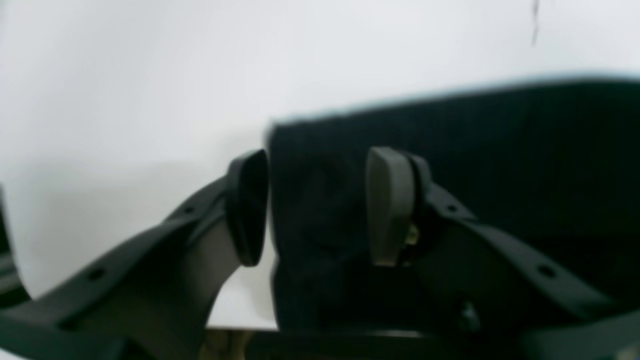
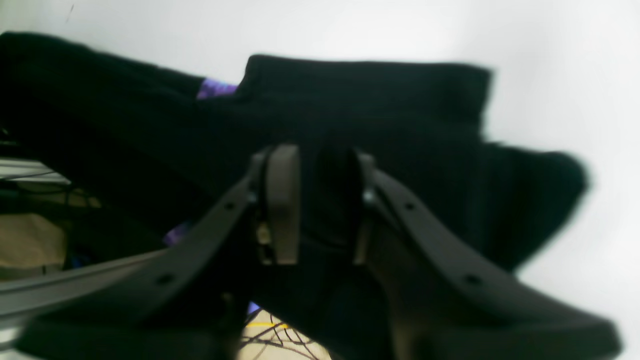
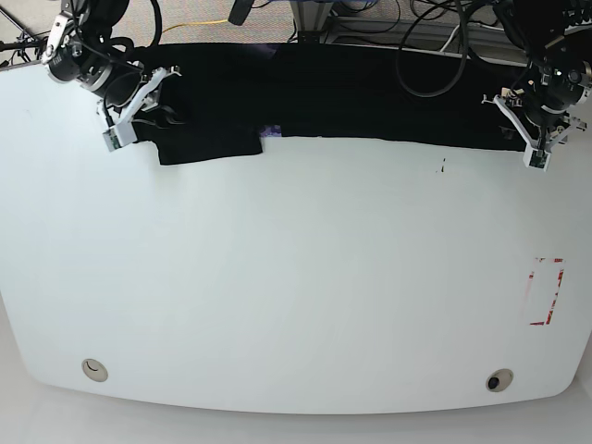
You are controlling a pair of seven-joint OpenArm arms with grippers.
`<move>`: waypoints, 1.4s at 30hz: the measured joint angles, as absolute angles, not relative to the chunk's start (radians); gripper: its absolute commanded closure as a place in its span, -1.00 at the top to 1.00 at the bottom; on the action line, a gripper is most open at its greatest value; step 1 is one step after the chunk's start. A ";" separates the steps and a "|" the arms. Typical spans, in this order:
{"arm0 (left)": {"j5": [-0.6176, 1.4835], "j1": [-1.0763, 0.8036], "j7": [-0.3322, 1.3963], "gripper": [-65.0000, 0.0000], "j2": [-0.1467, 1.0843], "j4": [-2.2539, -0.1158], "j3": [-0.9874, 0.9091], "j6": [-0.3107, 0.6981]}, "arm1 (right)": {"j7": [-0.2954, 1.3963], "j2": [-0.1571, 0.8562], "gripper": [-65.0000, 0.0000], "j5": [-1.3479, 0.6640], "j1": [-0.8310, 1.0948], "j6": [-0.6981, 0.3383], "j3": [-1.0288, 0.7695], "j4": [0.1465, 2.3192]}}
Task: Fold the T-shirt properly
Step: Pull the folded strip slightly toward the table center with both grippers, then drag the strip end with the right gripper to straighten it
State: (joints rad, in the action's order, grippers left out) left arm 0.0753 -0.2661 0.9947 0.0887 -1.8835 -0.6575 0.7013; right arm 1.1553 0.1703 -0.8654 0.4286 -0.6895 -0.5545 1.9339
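The large soft black fabric T-shirt (image 3: 370, 97) stretches lengthwise between both grippers. The right gripper (image 2: 315, 205) looks still part open over cloth, though it's blurry; the left gripper (image 1: 315, 207) straddles the shirt's corner, jaws apart.

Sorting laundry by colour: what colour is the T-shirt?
Black T-shirt, small purple print; base view shows it best.

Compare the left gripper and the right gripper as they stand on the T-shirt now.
The left gripper straddles a straight edge of the T-shirt, pads wide apart; the right gripper has its pads slightly closer together, over bunched cloth near the purple print. Both sit at the shirt's ends by the table's far edge.
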 measured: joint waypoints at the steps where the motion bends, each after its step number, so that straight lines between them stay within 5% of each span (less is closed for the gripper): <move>1: 0.070 -0.266 0.995 -0.23 0.091 -1.867 -0.657 0.700 | 1.155 0.164 -0.88 -0.841 0.429 -0.692 -0.545 1.924; 9: 0.078 -0.316 0.978 -0.23 0.122 -1.761 -0.663 0.700 | 1.139 0.139 -0.87 -0.548 0.406 -0.692 -0.506 1.813; 18: 0.098 -0.176 0.952 -0.23 0.148 -1.618 -0.658 0.701 | 0.952 0.161 -0.87 -0.474 0.306 -0.727 -0.510 1.652; 27: 0.098 -0.086 0.943 -0.23 0.154 -1.541 -0.538 0.697 | 0.994 0.210 -0.86 -0.426 0.203 -0.713 -0.513 1.625; 36: 0.101 -0.083 0.934 -0.23 0.150 -1.541 -0.516 0.696 | 1.156 0.266 0.32 -0.498 0.043 -0.696 -0.518 1.667; 42: 0.105 -0.094 0.925 -0.23 0.150 -1.541 -0.520 0.696 | 1.165 0.263 0.49 -0.481 -0.057 -0.697 -0.507 1.599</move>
